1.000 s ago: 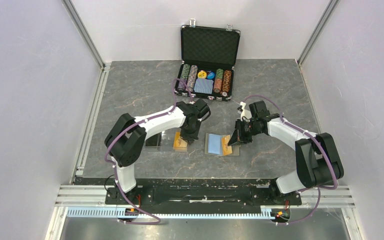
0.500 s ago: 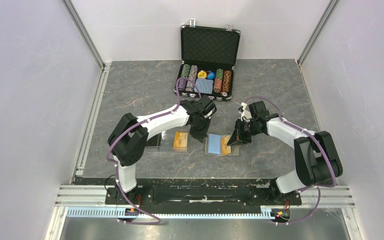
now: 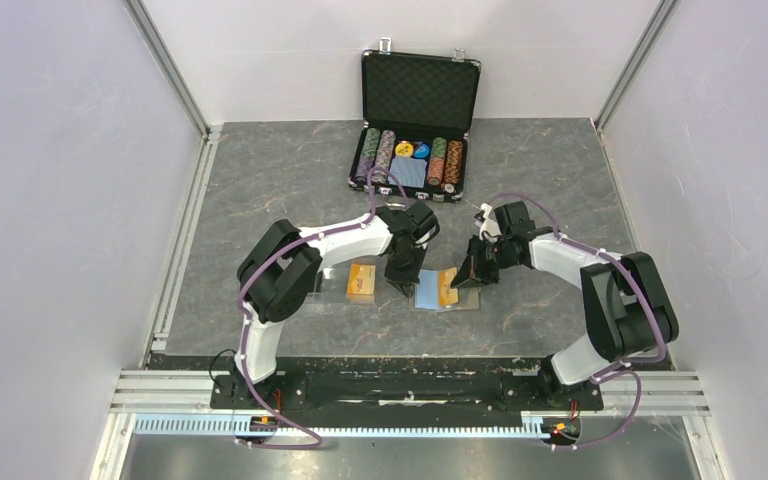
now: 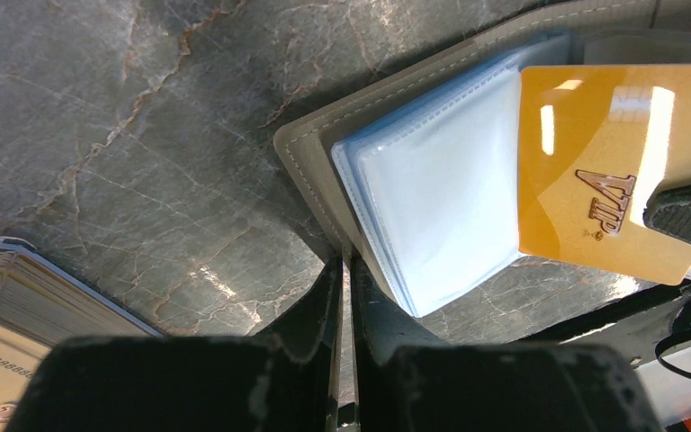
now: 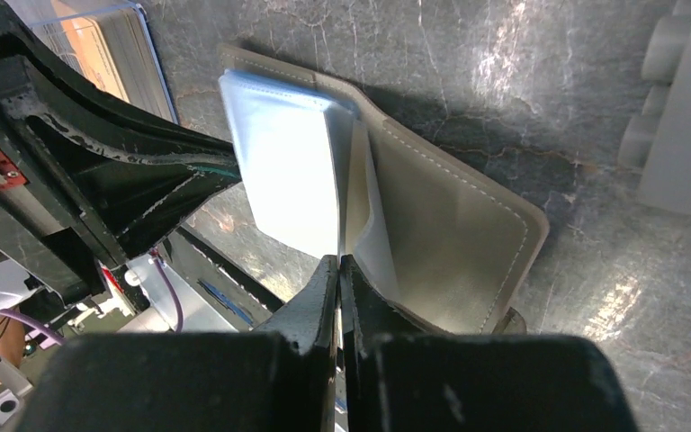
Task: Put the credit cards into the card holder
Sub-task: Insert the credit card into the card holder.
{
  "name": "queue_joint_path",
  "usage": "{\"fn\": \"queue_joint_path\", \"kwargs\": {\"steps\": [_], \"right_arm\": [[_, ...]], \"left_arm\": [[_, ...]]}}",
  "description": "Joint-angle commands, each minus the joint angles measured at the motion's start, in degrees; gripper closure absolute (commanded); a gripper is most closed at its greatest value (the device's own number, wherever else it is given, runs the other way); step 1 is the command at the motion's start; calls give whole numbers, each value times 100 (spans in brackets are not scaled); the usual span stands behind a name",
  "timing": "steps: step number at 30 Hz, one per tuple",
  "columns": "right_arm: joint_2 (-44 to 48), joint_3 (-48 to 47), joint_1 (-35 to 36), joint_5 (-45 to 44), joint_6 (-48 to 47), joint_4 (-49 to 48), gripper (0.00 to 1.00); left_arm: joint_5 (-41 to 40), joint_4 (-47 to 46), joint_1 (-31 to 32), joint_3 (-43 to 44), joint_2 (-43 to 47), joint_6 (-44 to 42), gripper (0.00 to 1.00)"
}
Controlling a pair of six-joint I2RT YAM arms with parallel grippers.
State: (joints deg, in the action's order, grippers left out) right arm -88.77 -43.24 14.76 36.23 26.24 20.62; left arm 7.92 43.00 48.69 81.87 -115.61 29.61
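The card holder [image 3: 430,296] lies open on the table, khaki rim [image 4: 310,162] around light blue sleeves. My right gripper [image 3: 465,277] is shut on an orange credit card [image 4: 594,153], which hovers over the holder's right half. In the right wrist view the card appears edge-on between the fingertips [image 5: 339,261], above the khaki flap [image 5: 450,225]. My left gripper [image 3: 403,282] is shut, with nothing visible between its tips [image 4: 343,263], which rest at the holder's left edge. More orange cards [image 3: 362,281] sit stacked to the left.
The orange stack sits in a clear tray [image 4: 18,306], close to my left arm. An open black poker chip case [image 3: 415,120] stands at the back of the table. White walls and metal rails enclose the work area on three sides.
My left gripper has swung right, from over the orange card stack to the card holder's left edge. The right gripper has kept its card and barely shifted.
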Motion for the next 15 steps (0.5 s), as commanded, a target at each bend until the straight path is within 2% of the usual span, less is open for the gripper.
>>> {"fn": "queue_joint_path", "kwargs": {"steps": [1,9,15], "right_arm": [[-203,103,-23,-31,-61,-337,100],[-323,413,-26,-10,-306,-494,100],[-368,789,-26,170,-273,-976,100]], "left_arm": [[115,-140,44,54,-85,-99,88],[95,-143,44,-4,-156,-83,89],[128,-138,44,15,-193,-69,89]]}}
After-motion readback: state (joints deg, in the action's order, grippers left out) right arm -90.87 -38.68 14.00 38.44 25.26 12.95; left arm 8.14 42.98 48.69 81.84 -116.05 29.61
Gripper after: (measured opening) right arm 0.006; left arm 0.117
